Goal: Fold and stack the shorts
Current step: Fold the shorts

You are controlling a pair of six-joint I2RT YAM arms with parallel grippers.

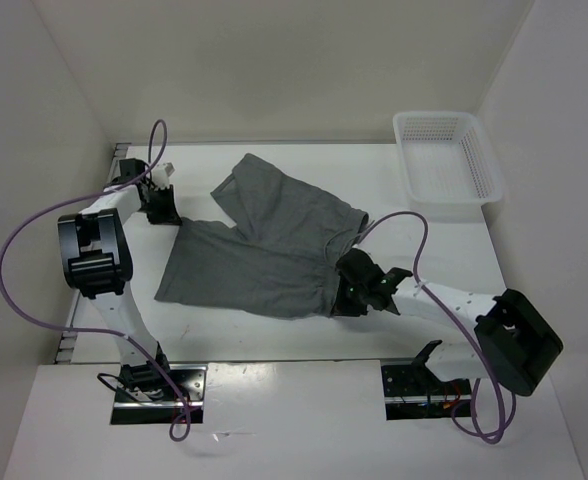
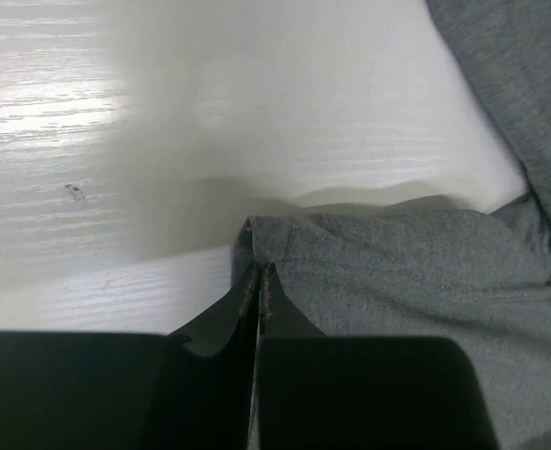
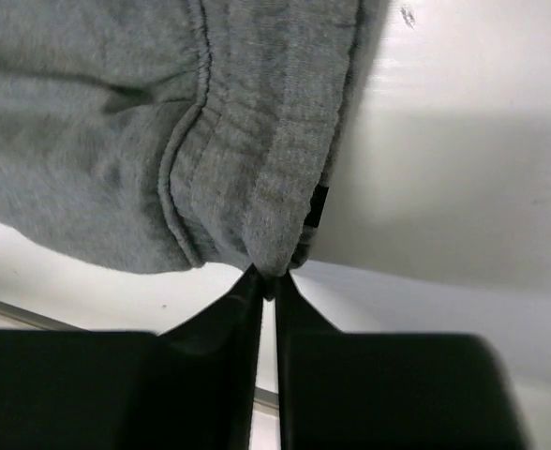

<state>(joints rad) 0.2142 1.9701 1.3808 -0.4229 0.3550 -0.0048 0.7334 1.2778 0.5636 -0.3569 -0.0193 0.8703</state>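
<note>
- Two grips are in place and no fold is made yet, as we judge it, so the task looks to be at its very start.
- Nearest to us, the right gripper (image 3: 269, 281) has its fingers pressed together on the end of the elastic waistband (image 3: 257, 178). This is at the near right of the garment, and the cloth bunches just above the tips.
- The shorts (image 1: 264, 250) lie in the middle of the white table (image 1: 424, 235), mostly flat and opened out. The waistband is to the right, one leg runs left and the other angles toward the far left. The two legs overlap a little at the crotch, which we read as a loose lie and not a fold.
- Farther off on the left side, the left gripper (image 2: 260, 274) is clenched on a hem corner of the left-running leg, with a small pinch of grey fabric between its tips.
- With each arm holding one end, we judge the step in hand to be the first fold, which has not begun.
- Farthest, at the right back, the white mesh basket (image 1: 450, 203) stands well apart from the shorts.
- Left to do, as far as we see, is every fold and then the stacking.
</note>
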